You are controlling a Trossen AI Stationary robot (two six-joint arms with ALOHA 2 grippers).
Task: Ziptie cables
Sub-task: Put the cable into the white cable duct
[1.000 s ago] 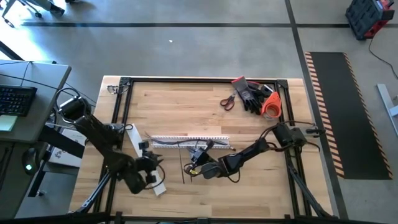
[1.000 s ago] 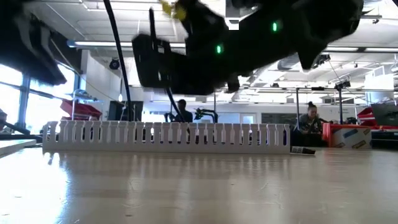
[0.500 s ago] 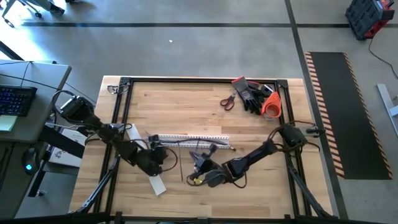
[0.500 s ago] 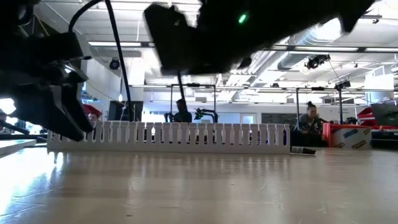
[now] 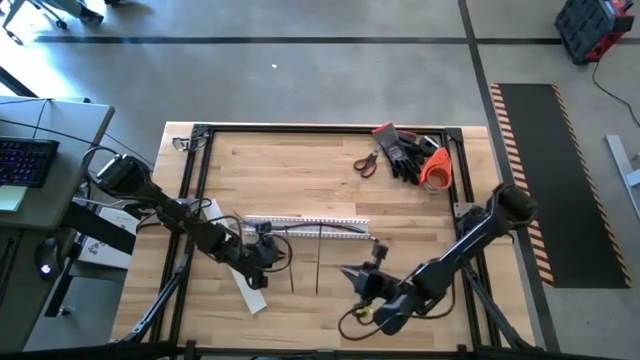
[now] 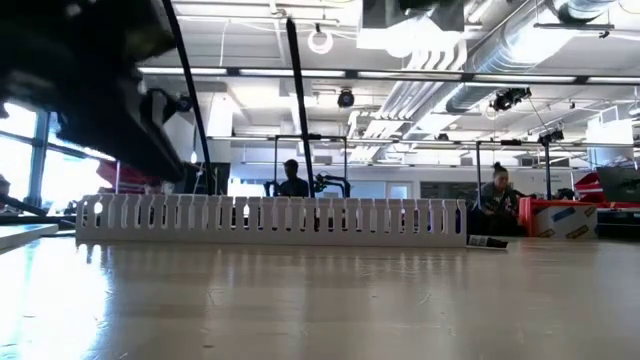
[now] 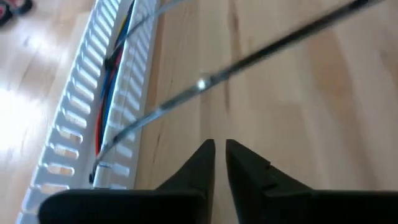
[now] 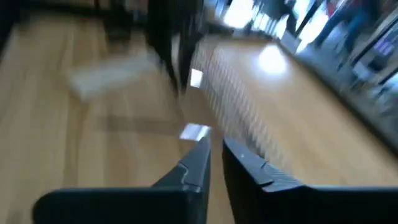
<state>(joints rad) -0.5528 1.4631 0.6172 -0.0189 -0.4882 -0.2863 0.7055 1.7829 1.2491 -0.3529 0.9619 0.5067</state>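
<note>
Cables (image 5: 300, 229) are what you have to bundle, and judging by how things lie, you are at the tying stage: two zip ties are already around them.

Starting at the left, your left gripper (image 5: 268, 254) sits low over the table (image 5: 300, 165), just in front of the left end of the white slotted channel (image 5: 305, 221) and beside the flat white strip (image 5: 243, 287). In its wrist view the two fingers (image 7: 200, 163) stand almost together with only a thin gap, and nothing is between them, so it is closed and empty.

Moving to the middle, the cables lie mostly along and inside the channel; the left wrist view shows red, blue and dark strands (image 7: 111, 81) running down its trough, with a zip tie's tail arching out over the wood. Two thin dark lengths (image 5: 319, 262) reach from the channel toward the front edge. They look like stiff zip tie tails, each fastened around the cables.

Further right, your right gripper (image 5: 362, 280) hangs over bare wood near the front of the table, well apart from the channel. Its fingers (image 8: 196, 163) are nearly closed on nothing.

Next, you probably need to open one gripper and bring it onto a zip tie's tail, then grip and pull it tight.

At the far right corner lie scissors (image 5: 366, 163) and gloves (image 5: 404, 152), untouched.
</note>
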